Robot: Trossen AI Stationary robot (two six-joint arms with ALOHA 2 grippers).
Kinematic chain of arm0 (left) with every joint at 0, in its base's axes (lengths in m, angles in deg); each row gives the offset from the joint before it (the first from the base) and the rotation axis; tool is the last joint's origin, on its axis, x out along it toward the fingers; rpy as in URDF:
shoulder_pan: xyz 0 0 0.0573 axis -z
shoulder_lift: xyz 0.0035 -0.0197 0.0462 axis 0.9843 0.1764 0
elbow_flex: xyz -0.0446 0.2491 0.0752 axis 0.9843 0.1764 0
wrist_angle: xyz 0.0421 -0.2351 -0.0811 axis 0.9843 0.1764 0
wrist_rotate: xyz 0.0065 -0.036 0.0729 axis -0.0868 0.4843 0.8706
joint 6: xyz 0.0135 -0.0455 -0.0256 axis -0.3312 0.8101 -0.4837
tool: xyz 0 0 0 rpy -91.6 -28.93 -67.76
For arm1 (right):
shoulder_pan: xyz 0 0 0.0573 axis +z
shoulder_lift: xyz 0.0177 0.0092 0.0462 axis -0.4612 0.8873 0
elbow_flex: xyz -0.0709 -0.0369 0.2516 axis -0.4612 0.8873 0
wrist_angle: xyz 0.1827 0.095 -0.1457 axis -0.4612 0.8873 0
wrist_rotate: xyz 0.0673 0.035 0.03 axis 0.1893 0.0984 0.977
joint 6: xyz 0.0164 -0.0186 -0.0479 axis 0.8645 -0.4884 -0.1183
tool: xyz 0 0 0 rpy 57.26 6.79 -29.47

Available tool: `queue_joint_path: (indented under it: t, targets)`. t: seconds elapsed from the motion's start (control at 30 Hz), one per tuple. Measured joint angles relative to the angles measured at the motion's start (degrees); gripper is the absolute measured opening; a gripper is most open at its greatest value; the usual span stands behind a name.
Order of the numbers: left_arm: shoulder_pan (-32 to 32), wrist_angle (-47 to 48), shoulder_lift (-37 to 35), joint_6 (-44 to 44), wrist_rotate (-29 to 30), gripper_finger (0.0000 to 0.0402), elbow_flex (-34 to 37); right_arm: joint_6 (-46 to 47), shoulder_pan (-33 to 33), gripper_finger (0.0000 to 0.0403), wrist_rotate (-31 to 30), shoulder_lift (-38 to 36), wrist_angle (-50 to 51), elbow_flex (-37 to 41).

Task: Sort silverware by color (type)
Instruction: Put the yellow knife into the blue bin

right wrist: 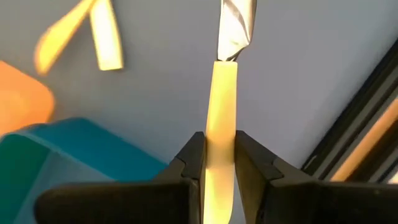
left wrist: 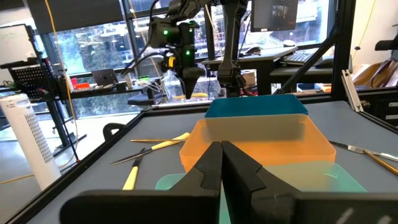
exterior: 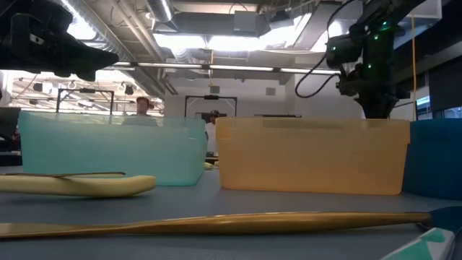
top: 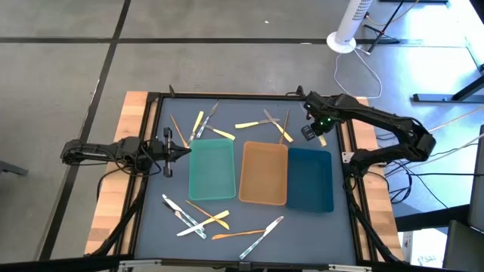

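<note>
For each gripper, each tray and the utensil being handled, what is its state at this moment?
left gripper: shut, empty, beside the teal tray
right gripper: shut on the yellow-handled utensil
yellow-handled utensil: held, silver tip outward
teal tray: empty
tan tray: empty
dark-blue tray: empty

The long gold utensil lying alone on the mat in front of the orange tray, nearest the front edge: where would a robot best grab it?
Probably near the middle of its handle. The gold utensil lies flat and slim on the mat, apart from the silver piece beside it, so fingers coming straight down from above could straddle its narrow width. The left gripper, shut and empty by the teal tray, looks nearer.
</note>
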Motion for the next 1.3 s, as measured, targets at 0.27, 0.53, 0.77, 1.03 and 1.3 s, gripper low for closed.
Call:
queue_joint_path:
  t: [0.27, 0.53, 0.77, 1.03, 1.3]
  targets:
    - [0.0, 0.0, 0.0, 0.0, 0.0, 0.0, 0.0, 4.8, 3.3, 0.0052, 2.2, -4.6, 0.0, 0.0]
    - [0.0, 0.0, 0.0, -0.1, 0.0, 0.0, 0.0, 13.5, 15.6, 0.0052, 2.3, -5.7, -0.3, 0.0]
    - [0.0, 0.0, 0.0, -0.1, 0.0, 0.0, 0.0, 22.2, 26.6, 0.0052, 2.3, -5.6, -0.3, 0.0]
    - [0.0, 0.0, 0.0, -0.1, 0.0, 0.0, 0.0, 32.4, 36.9, 0.0052, 1.5, -5.6, -0.3, 0.0]
    - [0.0, 0.0, 0.0, -0.1, 0.0, 0.0, 0.0, 43.3, 45.4, 0.0052, 0.0, -5.6, -0.3, 0.0]
